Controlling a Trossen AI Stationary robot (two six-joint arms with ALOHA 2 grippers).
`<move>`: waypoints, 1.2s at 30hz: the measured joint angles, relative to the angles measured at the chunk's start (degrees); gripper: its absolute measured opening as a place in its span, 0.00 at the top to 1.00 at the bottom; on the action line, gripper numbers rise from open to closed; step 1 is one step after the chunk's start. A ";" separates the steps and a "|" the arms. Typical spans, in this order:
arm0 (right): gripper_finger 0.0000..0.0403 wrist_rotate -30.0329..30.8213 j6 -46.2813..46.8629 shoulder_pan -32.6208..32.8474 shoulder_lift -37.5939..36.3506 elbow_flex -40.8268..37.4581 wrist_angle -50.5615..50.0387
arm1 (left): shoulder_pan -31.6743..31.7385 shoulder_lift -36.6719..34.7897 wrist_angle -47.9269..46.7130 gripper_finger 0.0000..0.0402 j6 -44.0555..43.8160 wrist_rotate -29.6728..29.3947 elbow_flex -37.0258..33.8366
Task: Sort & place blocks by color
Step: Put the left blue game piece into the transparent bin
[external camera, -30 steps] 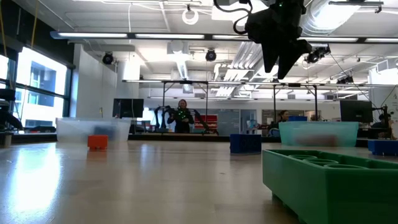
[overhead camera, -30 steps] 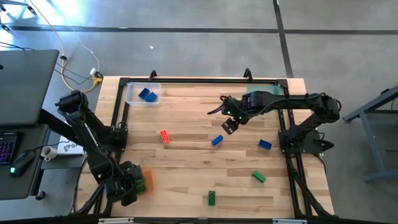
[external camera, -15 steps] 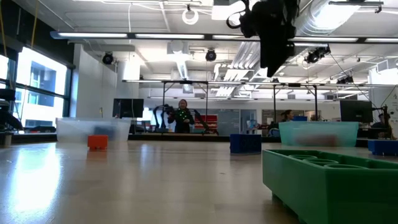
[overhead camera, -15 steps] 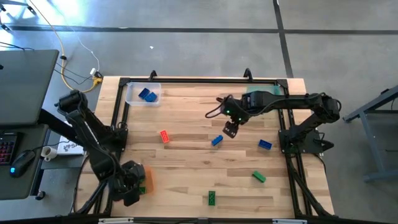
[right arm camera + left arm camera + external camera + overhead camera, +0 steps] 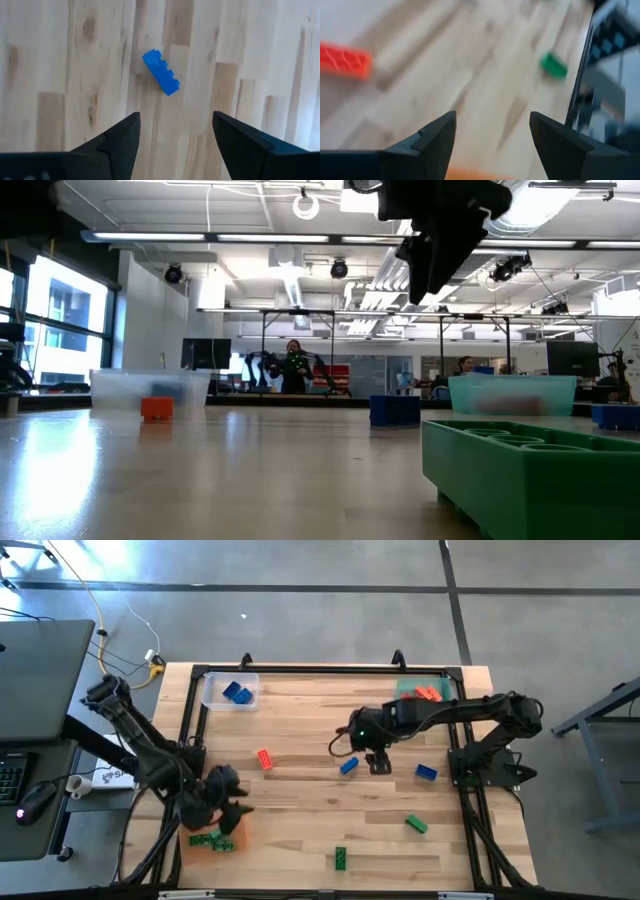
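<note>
My right gripper (image 5: 378, 762) (image 5: 176, 116) hangs open above the table's middle, just right of a blue block (image 5: 348, 767) (image 5: 161, 72) that lies flat on the wood. My left gripper (image 5: 225, 802) (image 5: 492, 117) is open over the near-left area, beside the orange tray (image 5: 228, 836), which holds green blocks (image 5: 213, 841). Loose on the table lie a red block (image 5: 264, 759) (image 5: 345, 60), another blue block (image 5: 426, 773) and two green blocks (image 5: 416, 825) (image 5: 340, 858). In the low view the right gripper (image 5: 440, 240) hangs high above the tabletop.
A clear tray (image 5: 232, 692) with blue blocks sits at the far-left corner. A green tray (image 5: 405, 692) with red-orange blocks (image 5: 428, 693) sits at the far right. A black frame (image 5: 190, 720) borders the table. Bare wood lies between the loose blocks.
My right gripper moved toward the near edge and stayed high beside the blue block, uncovering the green tray. My left gripper rose from the orange tray and swung toward the table's right and far side; green blocks now show in that tray.
</note>
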 joint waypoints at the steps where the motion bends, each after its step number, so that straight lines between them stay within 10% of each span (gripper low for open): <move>1: 0.42 0.22 -1.64 0.34 0.68 0.00 0.14 | 1.13 -0.85 0.20 0.41 0.67 -1.74 0.00; 7: 0.42 1.80 -10.29 2.11 5.09 0.00 2.15 | 7.64 -4.85 3.27 0.41 6.00 -9.32 0.01; 36: 0.44 3.56 -15.70 0.81 23.18 0.00 10.35 | 20.66 -6.64 8.43 0.41 21.52 -8.87 0.02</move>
